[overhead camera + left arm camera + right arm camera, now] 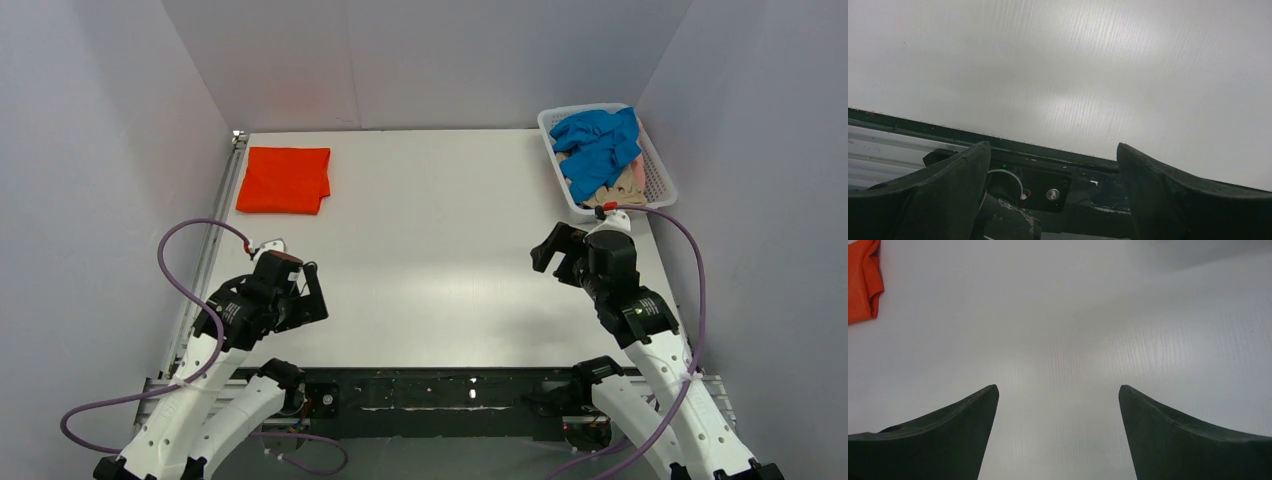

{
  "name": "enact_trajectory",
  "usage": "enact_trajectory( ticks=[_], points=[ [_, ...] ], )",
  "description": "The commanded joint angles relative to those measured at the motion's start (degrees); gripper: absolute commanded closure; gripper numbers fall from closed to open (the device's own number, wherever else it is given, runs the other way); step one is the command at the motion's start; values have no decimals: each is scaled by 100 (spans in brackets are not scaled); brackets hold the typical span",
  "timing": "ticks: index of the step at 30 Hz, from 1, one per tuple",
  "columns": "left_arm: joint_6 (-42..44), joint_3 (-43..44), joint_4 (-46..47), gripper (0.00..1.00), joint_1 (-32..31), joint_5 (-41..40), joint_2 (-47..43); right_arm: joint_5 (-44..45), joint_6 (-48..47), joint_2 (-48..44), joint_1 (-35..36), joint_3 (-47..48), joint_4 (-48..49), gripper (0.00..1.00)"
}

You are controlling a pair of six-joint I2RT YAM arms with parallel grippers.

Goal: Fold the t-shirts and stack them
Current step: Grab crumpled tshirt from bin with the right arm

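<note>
White flat table (430, 250) fills a pale-walled booth. At its far right corner sits a white plastic mesh basket (661, 178), holding a crumpled bright blue t-shirt (598, 148) over a beige t-shirt (627, 187). A folded orange-red t-shirt (285, 180) lies far left. The left gripper (1053, 146) and right gripper (1058, 387) hover nearer, both spread wide and gripping nothing.

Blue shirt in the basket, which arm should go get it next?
Probably the right arm. Its jaws stand open close to the basket holding the blue shirt. The left arm sits far across the table, nearer the folded orange shirt.
</note>
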Motion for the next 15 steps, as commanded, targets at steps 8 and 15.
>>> enact_trajectory(
  ticks=[8,15],
  points=[
    [-329,49,-455,2,-9,-424,137,786,-342,338,-28,669,127,2],
    [-378,-8,-437,0,-4,-569,216,884,-711,1720,-485,1798,294,2]
  ],
)
